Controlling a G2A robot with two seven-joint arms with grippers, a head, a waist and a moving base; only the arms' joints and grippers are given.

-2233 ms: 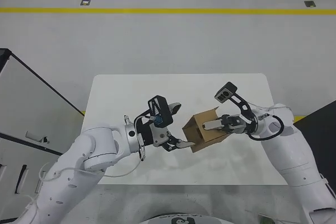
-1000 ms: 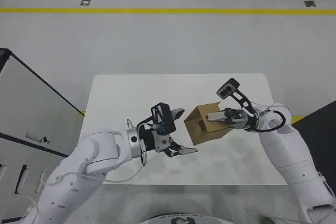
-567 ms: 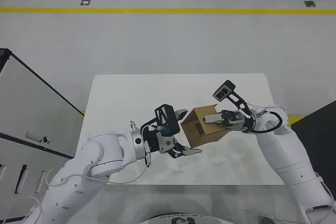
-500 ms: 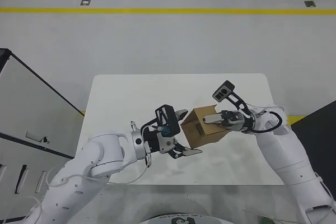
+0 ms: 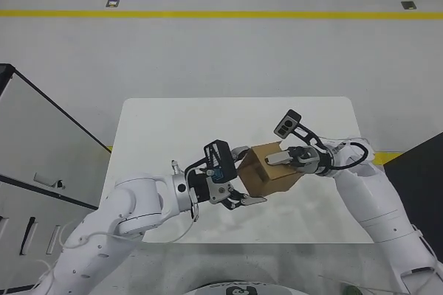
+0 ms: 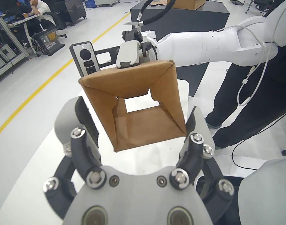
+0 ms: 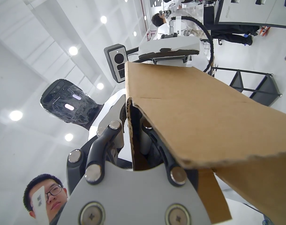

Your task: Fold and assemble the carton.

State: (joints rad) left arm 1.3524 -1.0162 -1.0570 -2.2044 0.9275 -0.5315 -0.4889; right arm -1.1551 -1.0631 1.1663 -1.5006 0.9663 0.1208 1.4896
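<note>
Brown carton (image 5: 268, 169), one wall clamped in right end effector (image 5: 283, 158), left end effector (image 6: 138, 120) spread around its mouth

Carton (image 7: 204, 108) runs off right wrist view, partly hides right tool (image 7: 130, 127)

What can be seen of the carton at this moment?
The carton is a plain brown cardboard sleeve, tilted over the white table. Its end facing the left gripper is open, showing partly folded flaps at the far end. The right gripper is shut on its upper wall; the left gripper, open, flanks the open end.
</note>
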